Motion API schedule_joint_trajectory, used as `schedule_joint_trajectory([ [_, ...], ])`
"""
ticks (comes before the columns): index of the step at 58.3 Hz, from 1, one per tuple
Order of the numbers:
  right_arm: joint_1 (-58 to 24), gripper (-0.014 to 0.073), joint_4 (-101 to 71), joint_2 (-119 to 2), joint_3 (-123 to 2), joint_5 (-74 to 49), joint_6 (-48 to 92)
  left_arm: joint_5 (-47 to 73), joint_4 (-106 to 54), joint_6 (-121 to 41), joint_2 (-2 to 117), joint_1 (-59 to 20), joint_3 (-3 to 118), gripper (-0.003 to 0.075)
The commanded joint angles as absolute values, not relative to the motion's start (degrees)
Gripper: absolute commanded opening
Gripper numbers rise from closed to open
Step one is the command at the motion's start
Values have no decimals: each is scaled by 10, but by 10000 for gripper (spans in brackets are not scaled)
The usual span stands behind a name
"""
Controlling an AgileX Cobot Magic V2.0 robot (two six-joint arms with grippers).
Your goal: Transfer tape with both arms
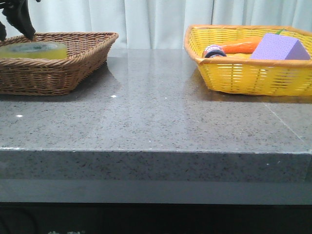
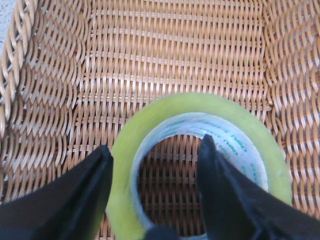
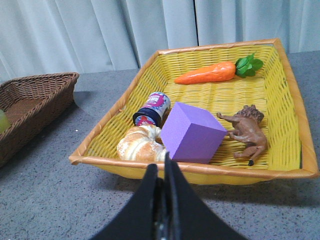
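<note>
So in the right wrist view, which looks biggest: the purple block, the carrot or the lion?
1. Purple foam block.
2. Orange toy carrot and brown toy lion: alike; the carrot lies farther away, so unsure.

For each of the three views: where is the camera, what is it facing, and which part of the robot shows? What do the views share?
Front: faces forward over the table; only the left gripper shows, above the tape.
Left wrist: looks down into the brown basket; open fingers straddle the tape's wall.
Right wrist: low, facing the yellow basket; right gripper shut.
Shared: both baskets, front and right wrist.
</note>
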State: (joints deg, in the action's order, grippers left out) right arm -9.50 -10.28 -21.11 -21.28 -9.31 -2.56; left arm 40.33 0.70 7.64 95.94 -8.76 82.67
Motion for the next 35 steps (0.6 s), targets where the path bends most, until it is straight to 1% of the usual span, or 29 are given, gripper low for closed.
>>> schedule_joint_trajectory([
  [1, -92, -121, -100, -212, -229, -44, -23, 360, 5, 81, 912, -87, 846, 398],
  [4, -92, -121, -100, -212, -229, -44, -23, 353, 5, 81, 898, -87, 846, 376],
  [8, -92, -121, -100, -212, -229, -44, -23, 348, 5, 81, 878, -87, 846, 306],
  [12, -92, -121, -100, -212, -229, -44, -23, 350, 5, 81, 852, -87, 845, 209],
  [15, -92, -121, -100, -212, -229, -44, -23, 350, 5, 81, 829, -87, 833, 105],
  [19, -92, -121, -100, -212, -229, -44, -23, 338, 5, 81, 800, -87, 808, 8],
  [21, -92, -121, -100, -212, -229, -44, -23, 329, 5, 81, 782, -87, 789, -22],
  [35, -92, -121, -100, -212, -229, -44, -23, 225, 5, 81, 622, -87, 612, -20],
])
